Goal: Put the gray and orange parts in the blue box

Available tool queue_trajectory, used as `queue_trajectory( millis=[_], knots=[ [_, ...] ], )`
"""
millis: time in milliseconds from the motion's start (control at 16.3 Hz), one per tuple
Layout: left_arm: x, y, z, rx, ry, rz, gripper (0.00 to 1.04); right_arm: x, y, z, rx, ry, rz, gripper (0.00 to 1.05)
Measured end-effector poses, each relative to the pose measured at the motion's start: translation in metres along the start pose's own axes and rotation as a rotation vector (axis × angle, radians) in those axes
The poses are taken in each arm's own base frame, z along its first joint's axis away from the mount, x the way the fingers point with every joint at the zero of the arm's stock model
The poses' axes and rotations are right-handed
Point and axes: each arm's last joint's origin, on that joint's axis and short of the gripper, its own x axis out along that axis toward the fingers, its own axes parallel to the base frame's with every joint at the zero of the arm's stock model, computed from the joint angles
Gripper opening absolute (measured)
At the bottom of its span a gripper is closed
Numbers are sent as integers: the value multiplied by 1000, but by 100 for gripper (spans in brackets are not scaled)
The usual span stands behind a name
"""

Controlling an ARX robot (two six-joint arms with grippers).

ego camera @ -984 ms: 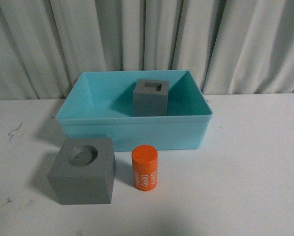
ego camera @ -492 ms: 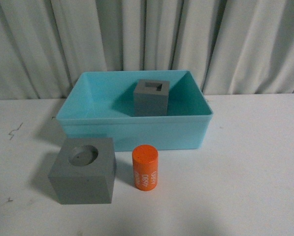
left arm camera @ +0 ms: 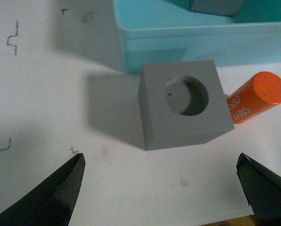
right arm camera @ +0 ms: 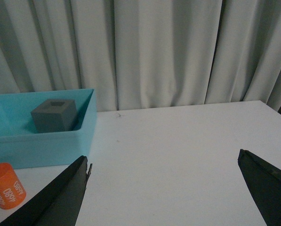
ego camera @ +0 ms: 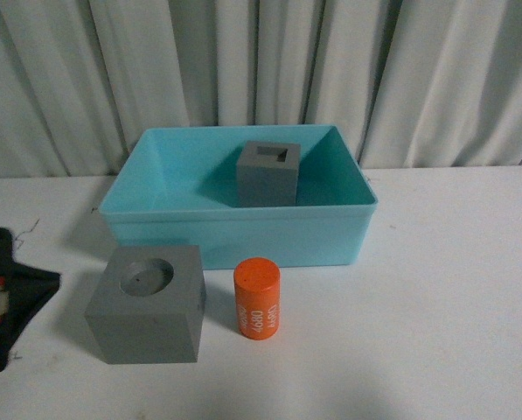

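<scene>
A gray cube with a round recess stands on the white table in front of the blue box. An upright orange cylinder is just right of it. Inside the box sits a second gray cube with a square recess. My left gripper is open and empty, hovering short of the round-recess cube, with the orange cylinder beyond that cube's far corner. My right gripper is open over bare table, off to the right of the blue box and the orange cylinder.
A gray-white curtain hangs right behind the table. Black parts of my left arm show at the left edge of the front view. Small dark marks dot the tabletop on the left.
My left arm has come into the front view at its left edge. The cubes, the cylinder and the box have stayed where they were.
</scene>
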Motion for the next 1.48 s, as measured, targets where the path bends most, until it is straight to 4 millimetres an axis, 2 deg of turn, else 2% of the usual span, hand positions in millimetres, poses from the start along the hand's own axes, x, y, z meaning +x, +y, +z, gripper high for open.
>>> queue_trajectory(
  millis=[123,246,554,923,1169,1353,1415,1476],
  knots=[
    [21,-8,7,14,-9,-7,98,0,0,0,0,0,0,98],
    [40,-10,4,30,10,0,98,0,0,0,0,0,0,98],
    [73,-16,13,68,0,1,98,0,0,0,0,0,0,98],
    [105,-18,10,94,37,23,98,0,0,0,0,0,0,98],
    [116,-19,11,109,40,31,98,0,0,0,0,0,0,98],
    [127,-16,3,127,72,44,98,0,0,0,0,0,0,98],
    [130,-15,4,125,75,49,93,0,0,0,0,0,0,98],
    [131,-15,2,126,86,46,61,0,0,0,0,0,0,98]
  ],
)
